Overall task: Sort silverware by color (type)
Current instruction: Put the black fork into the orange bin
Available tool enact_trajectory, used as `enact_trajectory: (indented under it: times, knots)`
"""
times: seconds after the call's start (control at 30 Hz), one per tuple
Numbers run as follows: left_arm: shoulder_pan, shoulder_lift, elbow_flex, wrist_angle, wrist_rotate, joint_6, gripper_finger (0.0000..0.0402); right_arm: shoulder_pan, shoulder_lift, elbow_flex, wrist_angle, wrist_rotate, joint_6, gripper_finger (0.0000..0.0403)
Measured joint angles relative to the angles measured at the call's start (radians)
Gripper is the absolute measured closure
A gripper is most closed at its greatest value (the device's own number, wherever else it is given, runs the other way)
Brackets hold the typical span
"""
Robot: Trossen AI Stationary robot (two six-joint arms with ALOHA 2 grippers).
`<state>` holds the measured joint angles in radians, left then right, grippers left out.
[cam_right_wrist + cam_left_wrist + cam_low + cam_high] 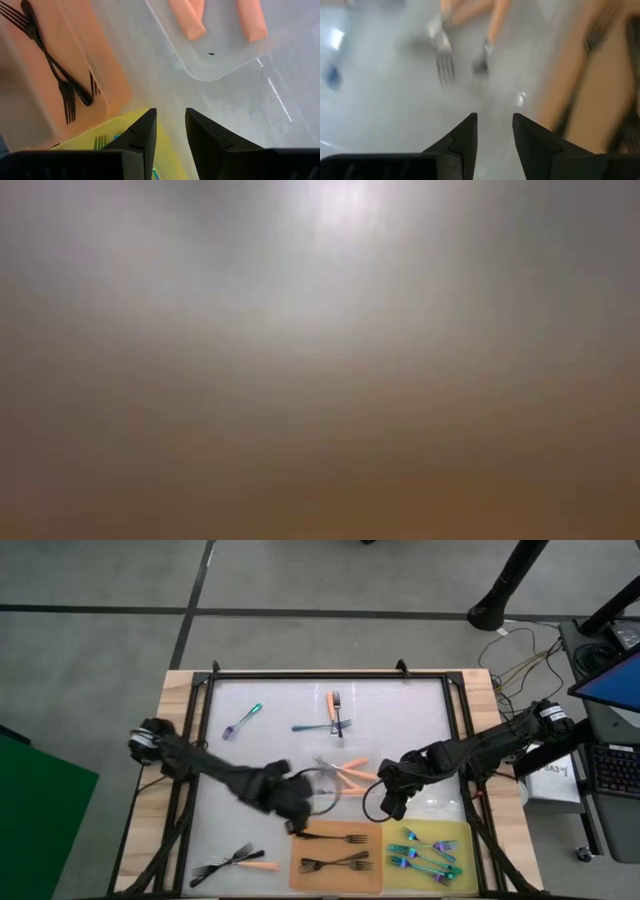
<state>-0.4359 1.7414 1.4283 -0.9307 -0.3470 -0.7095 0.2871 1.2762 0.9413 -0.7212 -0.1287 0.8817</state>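
Observation:
My left gripper [297,820] [495,125] hovers open over the white table at the orange mat's [335,858] far left corner. Nothing is between its fingers, and blurred fork tines [445,62] lie ahead. My right gripper [391,806] [171,120] is open and empty, between the clear tray [225,60] and the yellow mat [462,835]. Orange-handled forks [352,773] lie in the tray. Black forks [335,862] [50,65] lie on the orange mat, iridescent forks [428,852] on the yellow mat. The low view shows only blur.
Loose forks lie elsewhere on the table: an iridescent one [243,721] far left, a crossed group [335,715] at far centre, and black and orange-handled ones [235,862] near left. A black frame [330,675] rims the table. Cables and gear stand at the right.

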Motion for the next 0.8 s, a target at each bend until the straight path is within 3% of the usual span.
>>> enact_trajectory:
  times: [0.2,0.37,0.57,0.8]
  knots:
    - [-0.230,-0.173,-0.249,0.092,0.102,-0.341,0.0296,0.000,0.000,0.000,0.002,0.001,0.001,0.0310]
    - [-0.449,-0.257,-0.364,0.223,0.125,-0.643,0.0296,0.000,0.000,0.000,0.003,0.025,0.003,0.0310]
    - [-0.629,-0.213,-0.394,0.221,0.124,-0.959,0.0296,0.000,0.000,0.000,0.002,0.070,0.073,0.0310]
    - [-0.719,-0.102,-0.394,0.242,0.126,-1.047,0.0296,0.000,0.000,0.000,0.002,0.078,0.137,0.0310]
